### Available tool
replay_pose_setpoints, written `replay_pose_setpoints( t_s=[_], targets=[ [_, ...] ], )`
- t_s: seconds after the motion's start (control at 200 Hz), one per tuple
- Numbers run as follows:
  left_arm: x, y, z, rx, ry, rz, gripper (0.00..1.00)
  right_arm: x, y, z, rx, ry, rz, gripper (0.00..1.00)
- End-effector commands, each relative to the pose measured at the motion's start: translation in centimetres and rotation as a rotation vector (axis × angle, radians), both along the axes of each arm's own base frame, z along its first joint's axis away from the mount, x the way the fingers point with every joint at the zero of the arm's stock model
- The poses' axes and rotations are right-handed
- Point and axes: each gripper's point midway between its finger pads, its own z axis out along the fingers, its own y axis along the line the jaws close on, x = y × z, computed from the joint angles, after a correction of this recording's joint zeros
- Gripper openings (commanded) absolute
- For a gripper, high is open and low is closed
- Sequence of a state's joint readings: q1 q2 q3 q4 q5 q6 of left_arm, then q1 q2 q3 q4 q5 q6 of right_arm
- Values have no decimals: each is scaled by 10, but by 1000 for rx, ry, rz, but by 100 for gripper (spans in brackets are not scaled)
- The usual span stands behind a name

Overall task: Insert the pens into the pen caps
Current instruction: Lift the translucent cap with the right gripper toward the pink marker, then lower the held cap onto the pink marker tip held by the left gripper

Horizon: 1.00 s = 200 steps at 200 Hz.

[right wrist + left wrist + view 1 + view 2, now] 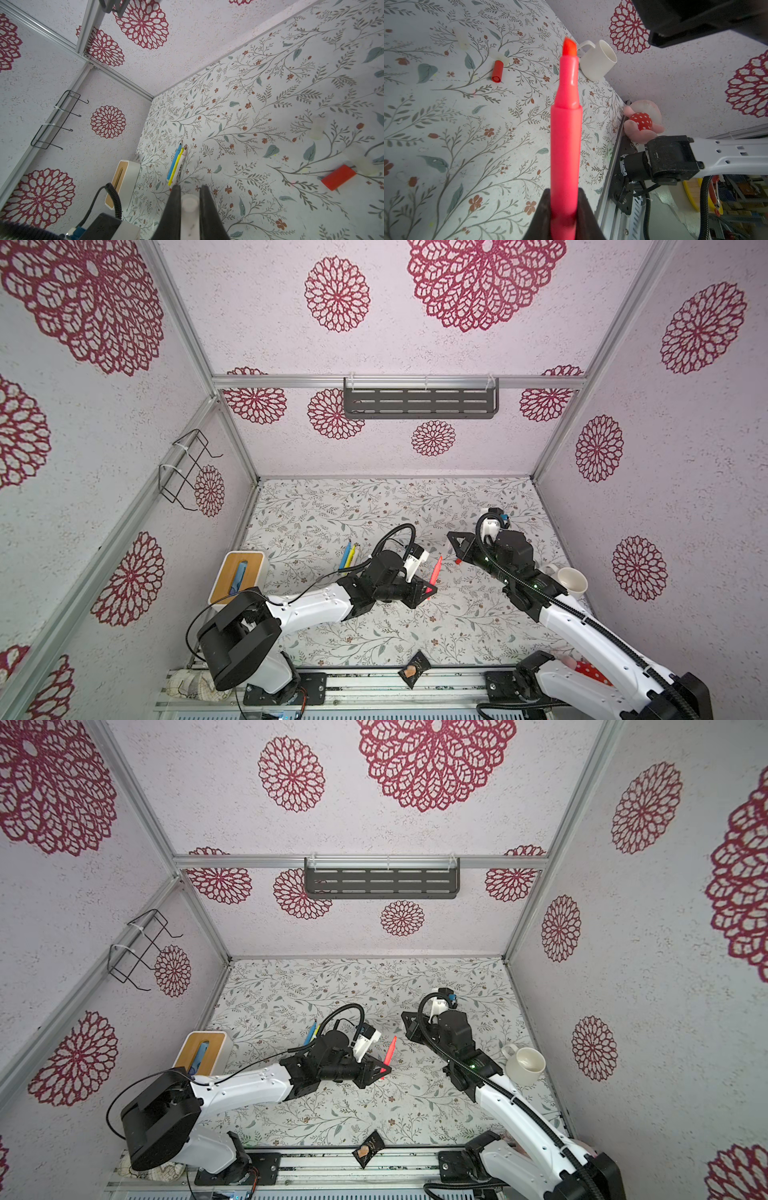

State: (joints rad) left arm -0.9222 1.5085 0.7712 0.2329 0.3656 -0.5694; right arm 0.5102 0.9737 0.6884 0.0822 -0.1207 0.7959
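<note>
Matte black fingers (543,216), glossy pink pen (565,145)

Premises: a robotics test cell in a laboratory, not a lived-in room.

Evidence:
- Bare aluminium framing (399,382) carries wall panels (336,294) papered in a red rosette print.
- The table (332,510) has a floral-print covering.
- The left arm (307,608) and right arm (573,630) are mounted on a metal base rail (365,682) at 6 o'clock.
- A slotted shelf (420,403) at 12 o'clock and a wire rack (185,466) at 10 o'clock hang by cable ties.
- Domestic items serve as props: a mug (572,581) at 3 o'clock, a wood-topped box (241,576) at 8 o'clock and a plush toy (641,120) at 5 o'clock.
</note>
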Motion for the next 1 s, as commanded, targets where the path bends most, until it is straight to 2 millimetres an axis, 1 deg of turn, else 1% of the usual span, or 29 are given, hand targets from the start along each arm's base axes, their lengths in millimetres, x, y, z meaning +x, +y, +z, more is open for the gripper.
replay_pose_setpoints(
  t_s=[0.0, 0.565, 0.836, 0.996],
  targets=[
    [-1, -10, 17, -39, -29, -24, 0, -4, 5, 20, 54, -53, 24, 5],
    [-1, -10, 20, -42, -31, -23, 0, -10, 16, 17, 63, -59, 59, 5],
    [0, -11, 22, -44, -34, -23, 0, -13, 14, 10, 54, -50, 54, 5],
    [0, -10, 22, -43, -35, -19, 0, -14, 14, 9, 52, -51, 53, 5]
  ],
)
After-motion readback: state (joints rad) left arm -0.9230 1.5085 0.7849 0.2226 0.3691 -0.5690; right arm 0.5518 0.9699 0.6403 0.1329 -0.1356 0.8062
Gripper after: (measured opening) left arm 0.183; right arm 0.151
